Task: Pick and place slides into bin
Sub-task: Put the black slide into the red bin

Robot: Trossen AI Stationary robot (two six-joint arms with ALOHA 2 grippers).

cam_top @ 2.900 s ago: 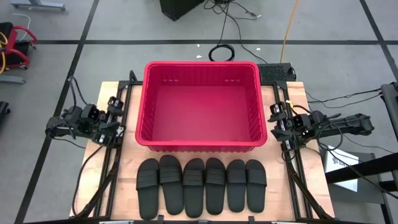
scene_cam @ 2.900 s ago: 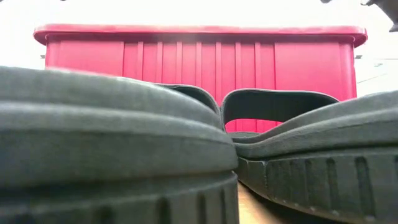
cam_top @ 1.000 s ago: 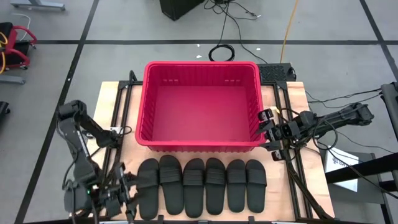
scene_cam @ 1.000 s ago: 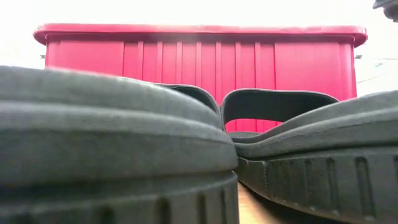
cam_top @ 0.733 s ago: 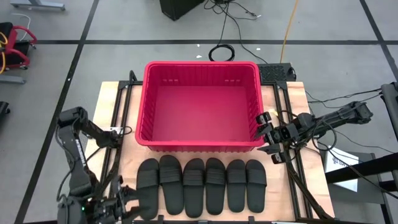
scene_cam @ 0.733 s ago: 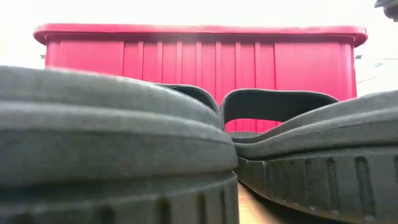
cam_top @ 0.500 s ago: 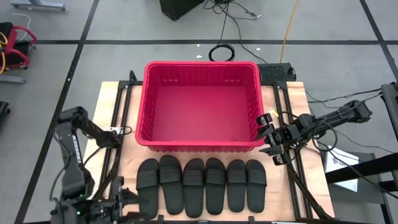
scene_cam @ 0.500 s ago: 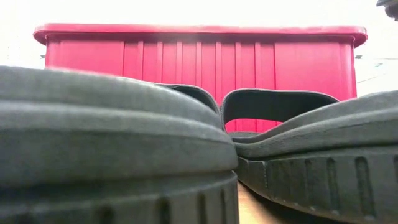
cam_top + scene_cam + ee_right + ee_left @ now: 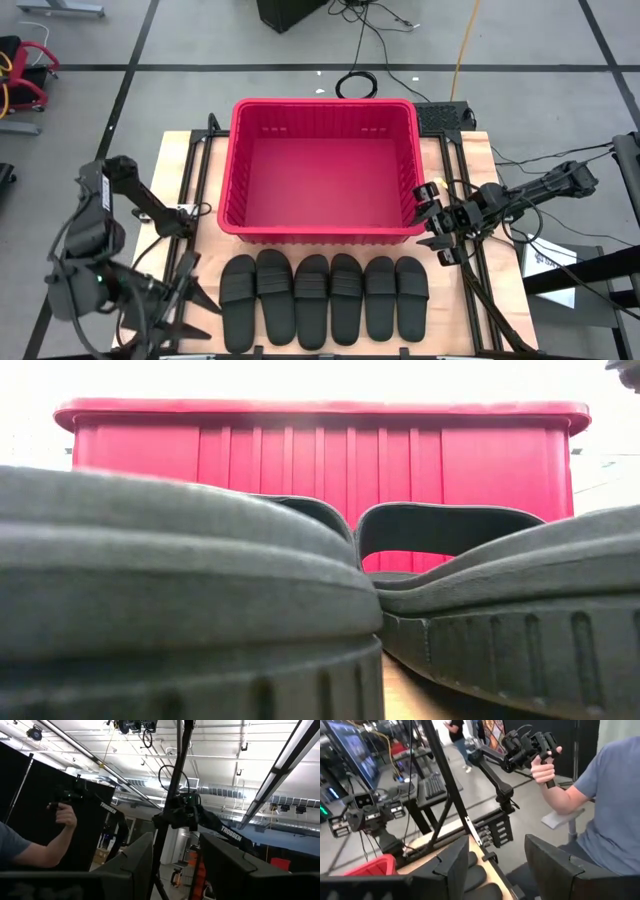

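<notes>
Lying just beside the open left gripper (image 9: pixel 190 300), slides (image 9: pixel 325 298) untouched.

From above I see the bin (image 9: pixel 324 168) at the middle of the counter (image 9: pixel 505 275), toward its far edge. The six slides (image 9: pixel 324 298) lie side by side in one row on the counter, just in front of the bin's near wall. My left end effector (image 9: pixel 185 300) sits left of the row, beside the leftmost slide. My right end effector (image 9: pixel 432 215) is at the bin's near right corner, behind the rightmost slide.
</notes>
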